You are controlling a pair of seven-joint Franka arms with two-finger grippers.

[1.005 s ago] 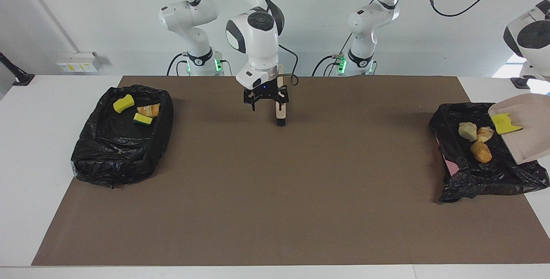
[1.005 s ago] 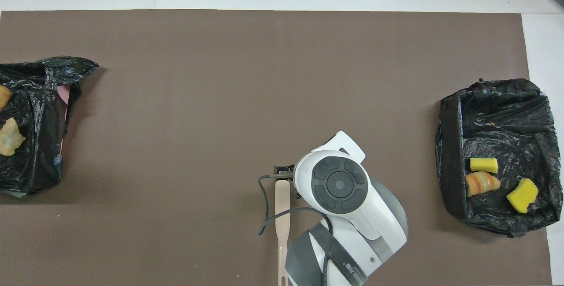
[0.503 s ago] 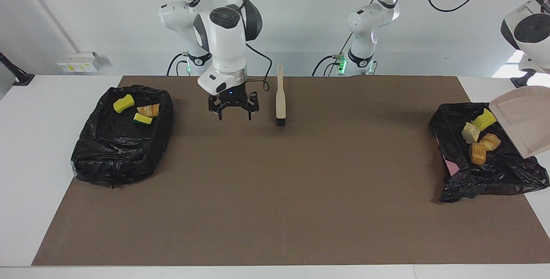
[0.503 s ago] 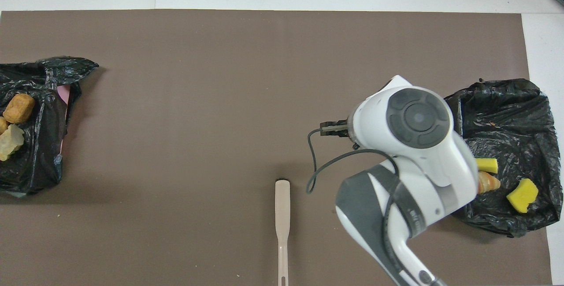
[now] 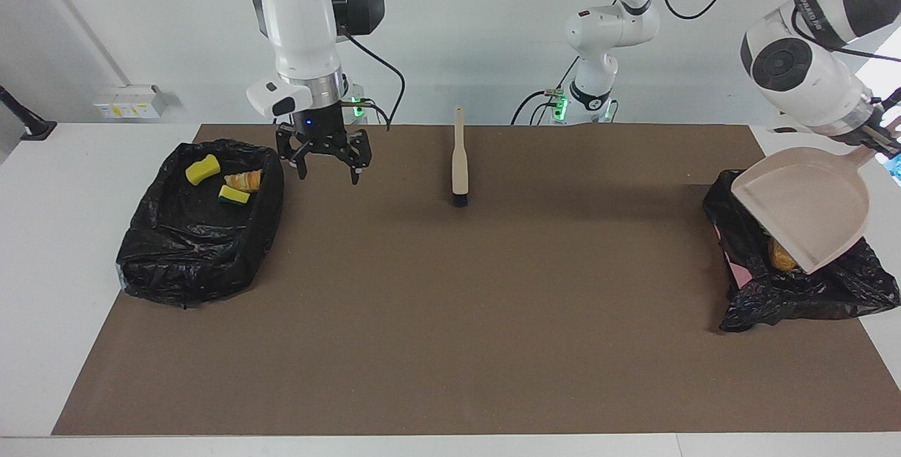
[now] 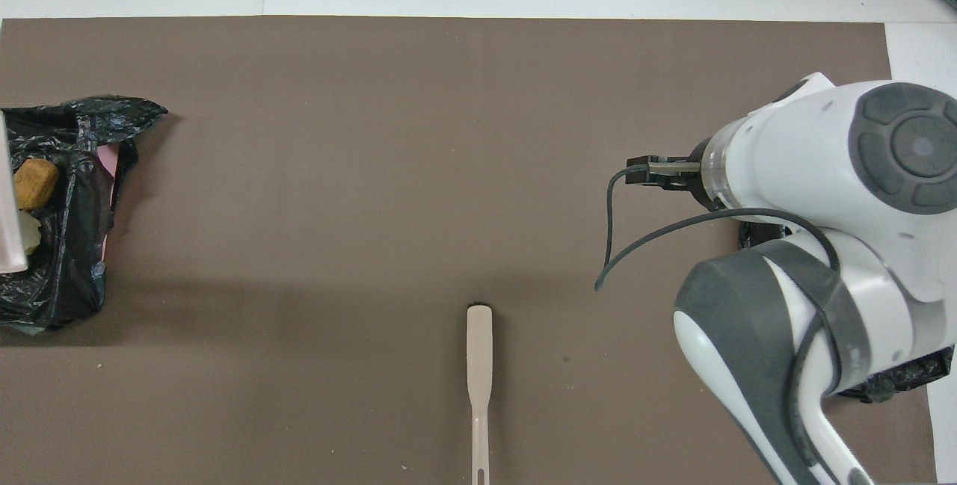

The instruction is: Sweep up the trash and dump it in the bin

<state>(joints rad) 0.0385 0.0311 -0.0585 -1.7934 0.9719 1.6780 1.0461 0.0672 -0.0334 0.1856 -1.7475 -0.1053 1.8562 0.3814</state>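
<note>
- The trash is seen in two black-lined bins: two yellow sponge chunks (image 5: 202,169) and a bread-like lump (image 5: 244,180) lie in the bin (image 5: 200,232) at the right arm's end of the table; an orange-brown lump (image 5: 781,255) shows in the bin (image 5: 795,281) at the left arm's end, the rest being hidden under the dustpan.
- No scrap is seen on the brown mat (image 5: 457,302).
- The dustpan (image 5: 809,207) is held tilted over that bin by the left gripper (image 5: 876,140), whose fingers are closed on its handle.
- The brush (image 5: 459,158) lies on the mat, near the robots' edge, touched by nothing.
- The right gripper (image 5: 325,154) hangs just beside the other bin's rim, fingers spread wide and holding nothing.
- The step in hand is judged to be the end of the dump; sweeping appears done.
- Next, it is judged that the dustpan should be checked for emptiness and set down on the mat clear of the bin's liner.
</note>
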